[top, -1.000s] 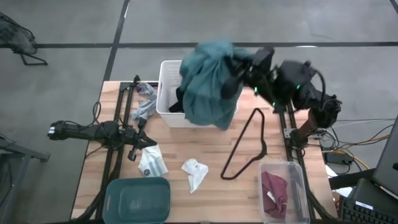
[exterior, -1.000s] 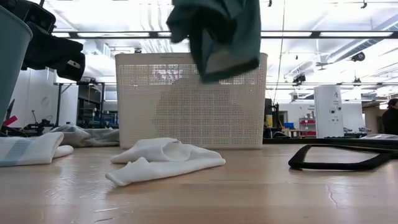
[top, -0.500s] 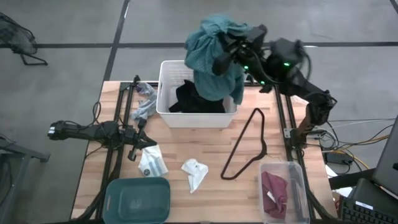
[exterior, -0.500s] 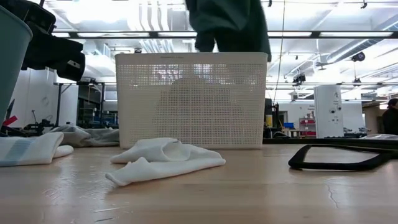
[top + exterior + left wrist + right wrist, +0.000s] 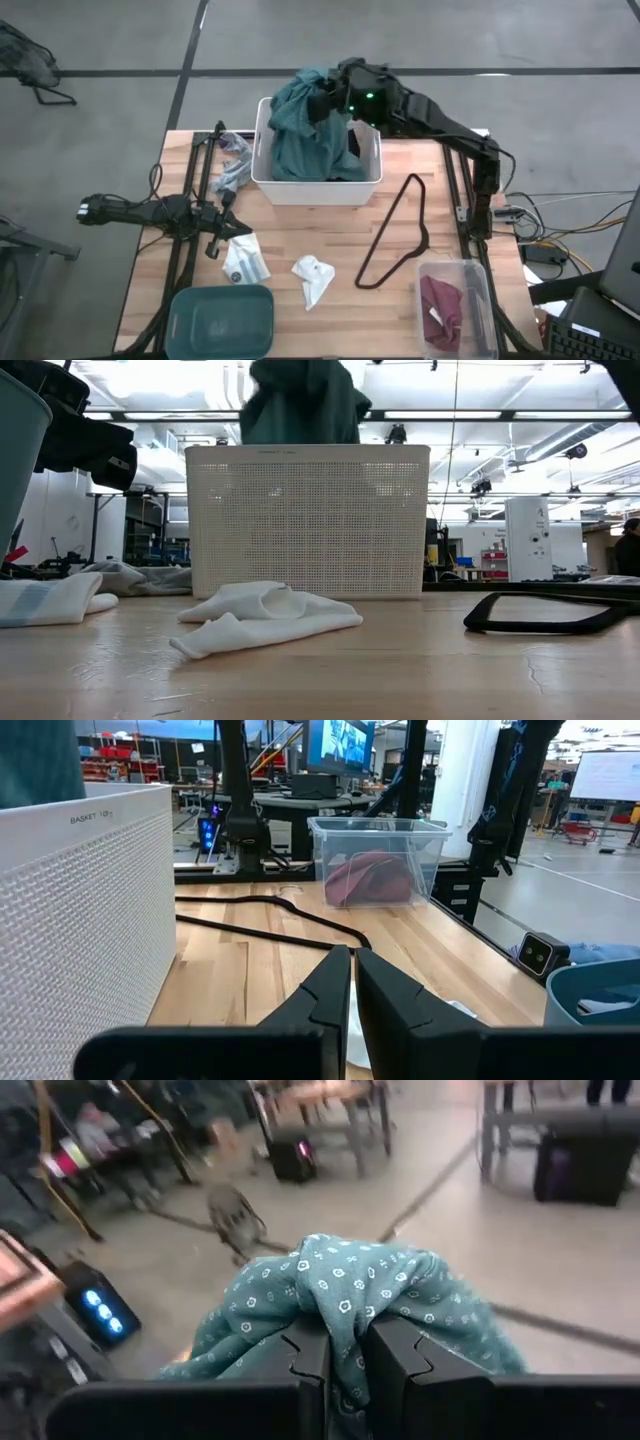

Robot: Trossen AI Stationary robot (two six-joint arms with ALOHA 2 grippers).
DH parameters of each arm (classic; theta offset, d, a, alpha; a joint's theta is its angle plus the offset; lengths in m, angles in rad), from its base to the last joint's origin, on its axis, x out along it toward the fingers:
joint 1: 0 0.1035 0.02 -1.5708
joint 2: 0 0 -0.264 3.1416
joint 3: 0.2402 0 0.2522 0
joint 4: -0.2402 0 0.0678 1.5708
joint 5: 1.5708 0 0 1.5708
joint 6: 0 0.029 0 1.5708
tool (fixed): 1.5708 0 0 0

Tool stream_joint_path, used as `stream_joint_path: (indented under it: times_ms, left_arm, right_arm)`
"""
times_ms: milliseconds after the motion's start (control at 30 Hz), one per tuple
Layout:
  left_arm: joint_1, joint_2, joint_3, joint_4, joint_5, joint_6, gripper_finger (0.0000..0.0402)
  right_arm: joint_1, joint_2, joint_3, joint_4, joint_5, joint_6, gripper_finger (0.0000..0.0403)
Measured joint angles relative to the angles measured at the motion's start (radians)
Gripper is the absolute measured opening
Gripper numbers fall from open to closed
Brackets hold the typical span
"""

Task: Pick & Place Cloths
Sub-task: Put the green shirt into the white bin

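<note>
My right gripper (image 5: 328, 98) (image 5: 345, 1335) is over the far side of the white basket (image 5: 318, 188) (image 5: 308, 520), shut on the large teal cloth (image 5: 298, 132) (image 5: 300, 405). The cloth hangs into the basket and covers most of the black garment (image 5: 354, 142). My left gripper (image 5: 236, 228) (image 5: 352, 982) waits shut at the table's left side. A white rag (image 5: 312, 276) (image 5: 265, 617) lies flat on the table's near middle. The maroon cloth (image 5: 441, 305) (image 5: 366, 880) sits in a clear bin. More small rags (image 5: 243, 260) (image 5: 232, 172) lie at the left. My right gripper pinches a bunched fold of the teal cloth (image 5: 345, 1290) between its two fingers, near the cloth's top; several layers bulge over the fingertips. The fingers come roughly level from the table's right. The cloth hangs slack below them, its lower part (image 5: 300, 160) inside the basket.
A thin black hanger (image 5: 396, 236) (image 5: 550, 612) lies on the table right of centre. The clear bin (image 5: 480, 300) is at the near right corner, a teal bin (image 5: 222, 320) at the near left. Bare wood lies between the white rag and the hanger.
My right gripper, still shut on the teal cloth, swung toward the far edge and then toward the table's left, over the basket. The cloth, which hung outside the basket's near right wall, rose over the rim and now drapes down inside it, covering the black garment.
</note>
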Motion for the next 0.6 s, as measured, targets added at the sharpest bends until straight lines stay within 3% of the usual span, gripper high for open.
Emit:
stream_joint_path:
  times_ms: [267,600]
  left_arm:
    - [0.0,0.0,0.0,0.0,0.0,0.0,0.0026]
    - [0.0,0.0,0.0,0.0,0.0,0.0,0.0026]
  right_arm:
    - [-0.002,0.113,0.0,-0.183,-0.084,0.005,0.0035]
    - [-0.004,0.251,0.0,-0.38,-0.255,0.072,0.0093]
